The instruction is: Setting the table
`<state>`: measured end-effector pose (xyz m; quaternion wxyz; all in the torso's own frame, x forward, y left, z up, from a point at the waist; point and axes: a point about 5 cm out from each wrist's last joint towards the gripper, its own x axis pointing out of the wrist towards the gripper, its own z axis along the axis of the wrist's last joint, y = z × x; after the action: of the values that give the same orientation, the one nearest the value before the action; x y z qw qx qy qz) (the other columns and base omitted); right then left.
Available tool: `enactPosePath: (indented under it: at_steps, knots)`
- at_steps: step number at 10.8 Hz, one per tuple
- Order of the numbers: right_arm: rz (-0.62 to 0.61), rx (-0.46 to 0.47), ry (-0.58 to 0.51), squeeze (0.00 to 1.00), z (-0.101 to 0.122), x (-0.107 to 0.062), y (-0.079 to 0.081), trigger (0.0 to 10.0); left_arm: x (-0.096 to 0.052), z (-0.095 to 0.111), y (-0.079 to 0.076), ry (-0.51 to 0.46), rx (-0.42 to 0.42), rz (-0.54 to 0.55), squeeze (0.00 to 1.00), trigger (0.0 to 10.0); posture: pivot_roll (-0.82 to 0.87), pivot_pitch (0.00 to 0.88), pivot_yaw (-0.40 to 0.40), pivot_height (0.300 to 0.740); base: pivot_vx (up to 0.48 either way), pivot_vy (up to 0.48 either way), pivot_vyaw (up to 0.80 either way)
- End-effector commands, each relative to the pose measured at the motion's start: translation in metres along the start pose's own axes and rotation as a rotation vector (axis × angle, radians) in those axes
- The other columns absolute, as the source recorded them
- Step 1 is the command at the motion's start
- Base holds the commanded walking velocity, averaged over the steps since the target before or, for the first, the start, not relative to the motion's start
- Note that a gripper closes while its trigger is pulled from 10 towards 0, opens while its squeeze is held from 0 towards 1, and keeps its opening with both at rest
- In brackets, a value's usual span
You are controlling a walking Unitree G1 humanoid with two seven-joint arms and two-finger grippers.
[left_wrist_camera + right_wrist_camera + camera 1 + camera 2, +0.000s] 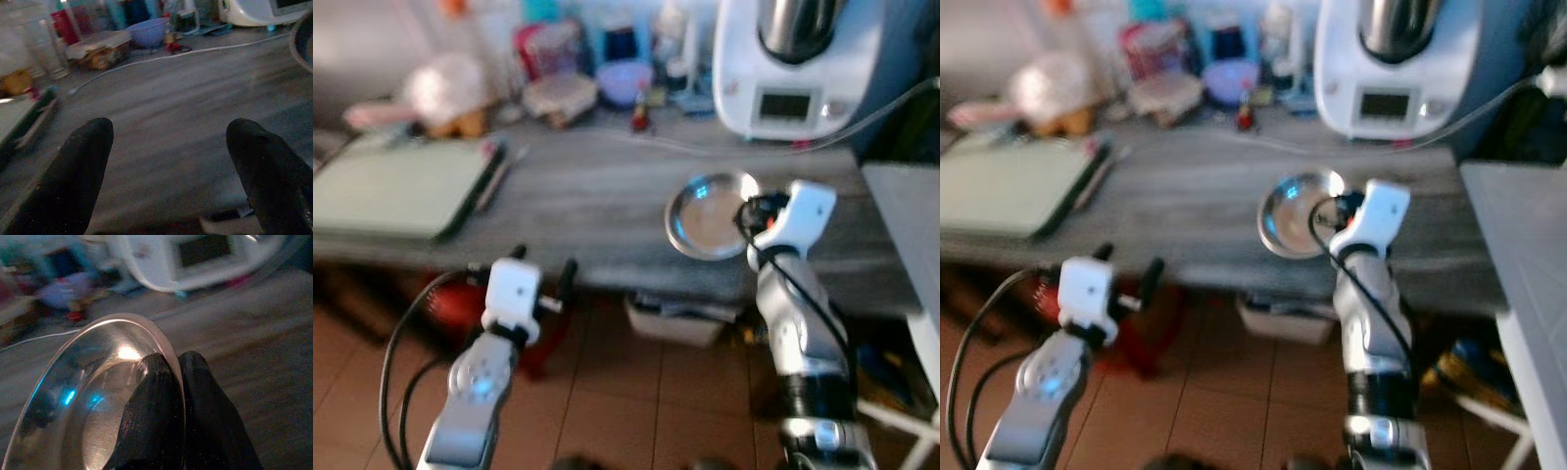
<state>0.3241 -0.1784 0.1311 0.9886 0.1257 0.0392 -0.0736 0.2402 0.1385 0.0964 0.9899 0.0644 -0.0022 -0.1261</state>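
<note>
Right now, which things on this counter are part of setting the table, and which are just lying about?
In the job:
- round shiny metal plate, pinched at its rim by the right hand
- left hand, open, holding nothing, at the counter edge

Lying about:
- white kitchen machine
- purple plastic bowl
- pale green flat tray
- white cable

Head stereo pair downward over counter [607,196]; wrist views close.
</note>
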Motion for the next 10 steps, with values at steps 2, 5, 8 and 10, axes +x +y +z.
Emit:
enactPosePath:
  at_steps: [2, 5, 8, 10]
  knots:
    - [-0.033, 0.045, 0.02, 0.0, -0.004, 0.008, -0.002, 0.7, -0.001, 0.001, -0.002, -0.009, -0.002, -0.004, 0.0, 10.0, -0.04, 0.001, 0.073, 0.74, 0.0, 0.0, 0.0]
    - [-0.043, 0.145, 0.072, 0.0, -0.007, 0.033, 0.008, 10.0, -0.001, 0.001, -0.001, -0.001, 0.001, 0.006, 0.0, 10.0, -0.03, 0.017, 0.081, 0.74, 0.0, 0.0, 0.0]
    - [-0.035, 0.174, 0.161, 0.0, -0.013, 0.05, 0.025, 10.0, -0.004, 0.001, 0.001, 0.006, 0.01, 0.004, 0.0, 10.0, -0.01, 0.025, 0.08, 0.74, 0.0, 0.0, 0.0]
    - [-0.034, 0.195, 0.222, 1.0, -0.021, 0.052, 0.028, 10.0, -0.004, 0.0, -0.002, 0.009, 0.006, 0.004, 0.0, 10.0, -0.01, 0.031, 0.077, 0.74, 0.0, 0.0, 0.0]
